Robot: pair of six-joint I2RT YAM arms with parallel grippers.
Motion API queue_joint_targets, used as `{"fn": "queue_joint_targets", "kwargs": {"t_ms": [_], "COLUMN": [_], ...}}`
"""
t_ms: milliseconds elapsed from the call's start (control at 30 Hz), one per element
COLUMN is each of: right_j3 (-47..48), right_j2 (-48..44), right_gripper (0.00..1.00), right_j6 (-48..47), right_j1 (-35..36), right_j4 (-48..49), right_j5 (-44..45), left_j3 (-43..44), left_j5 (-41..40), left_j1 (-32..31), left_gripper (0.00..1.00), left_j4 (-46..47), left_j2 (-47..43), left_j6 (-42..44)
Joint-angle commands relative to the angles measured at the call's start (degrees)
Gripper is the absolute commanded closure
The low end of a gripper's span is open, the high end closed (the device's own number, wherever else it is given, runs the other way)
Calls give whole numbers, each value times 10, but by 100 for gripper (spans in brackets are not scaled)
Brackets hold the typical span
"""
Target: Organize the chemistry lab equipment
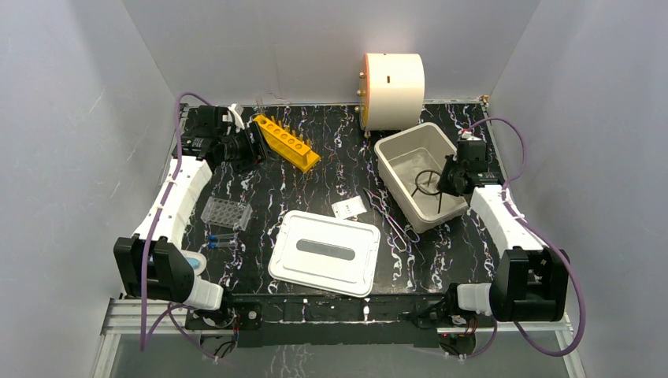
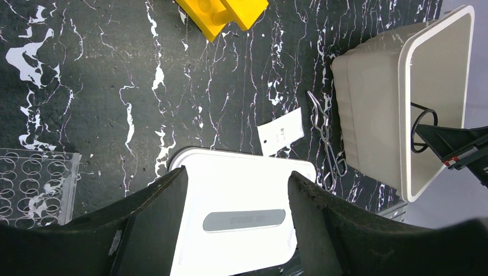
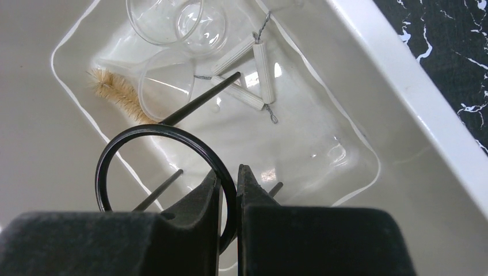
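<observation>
My right arm reached forward and bent down over the white tub. There my right claw hung clenched on the rim of a black ring stand, whose legs pointed down into the tub. Below it on the tub floor lay a clear funnel, a tiny clear beaker, a white triangle and a bristle brush. My left claw was stretched to the far left of the table, beside the yellow tube rack, released and holding nothing. Between the arms lay the flat lid. The wire tongs lay between it and the tub, a white card just beyond it, and the well plate and blue-capped vials to its left.
</observation>
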Motion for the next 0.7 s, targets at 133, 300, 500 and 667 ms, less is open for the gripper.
{"fn": "queue_joint_targets", "kwargs": {"t_ms": [133,300,500,667], "right_j3": [-13,26,85,143], "right_j2": [-2,-16,-30,-40], "right_gripper": [61,46,35,30], "right_j6": [0,-3,-6,-21], "right_j1": [-1,-1,-1,-1], "right_j4": [35,15,-22,-43], "right_j5": [5,6,17,-16], "left_j3": [6,6,6,1], "left_j5": [14,13,13,11], "left_j1": [-2,-2,-2,-2], "left_gripper": [37,37,36,36], "left_j4": [-4,-5,-4,-3], "left_j2": [-2,-2,-4,-7], "left_j6": [0,0,1,-1]}}
